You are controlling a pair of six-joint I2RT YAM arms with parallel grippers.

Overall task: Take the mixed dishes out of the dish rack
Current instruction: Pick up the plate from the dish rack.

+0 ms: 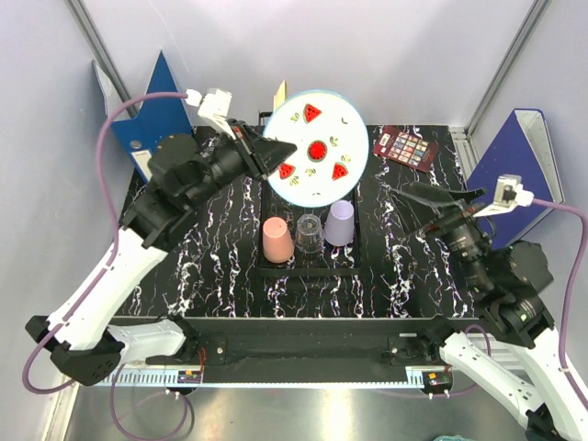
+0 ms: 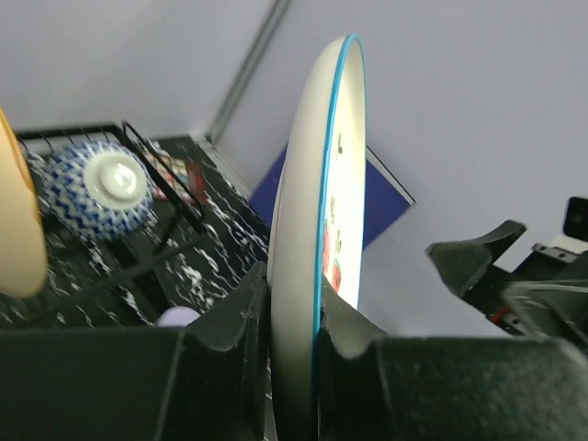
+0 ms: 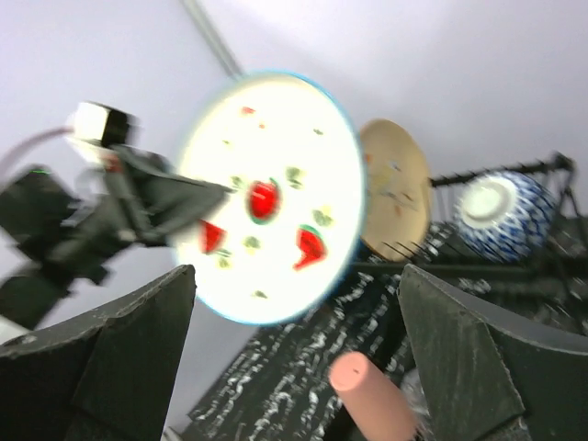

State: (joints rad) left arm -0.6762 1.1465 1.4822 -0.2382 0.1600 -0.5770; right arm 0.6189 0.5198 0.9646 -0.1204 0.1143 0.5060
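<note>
The left arm [image 1: 138,239] reaches up and forward from its base, elbow bent, its wrist turned so that the left gripper [image 1: 271,158] clamps the left rim of the white plate [image 1: 317,147]. The jaws are narrow, and one matte black finger [image 2: 230,331] presses on each face of the plate. The plate is on edge, raised over the far part of the dish rack [image 1: 308,269], with its decorated face turned toward the right arm [image 1: 514,294]. It is round and glossy, with a thin blue rim and red watermelon-slice motifs with small green marks. The right arm is raised at the right of the worktop [image 1: 211,239]. The right gripper [image 1: 418,207] points toward the plate with its jaws spread wide and nothing between them. The rack is thin black wire. Three upturned cups stand in a row in its near part: a matte salmon-pink cup [image 1: 277,239], a clear glass cup [image 1: 310,234] and a lavender cup [image 1: 341,222]. In its far, raised part a cream plate [image 3: 395,188] with faint orange marks stands on edge. Beside it, a rounded bowl [image 3: 501,216] with a fine blue-and-white pattern shows its white foot. The worktop is black with white marble veining. On it at the far right lies a dark red palette [image 1: 409,147] of coloured squares, and blue binders [image 1: 161,110] lean at both sides.
</note>
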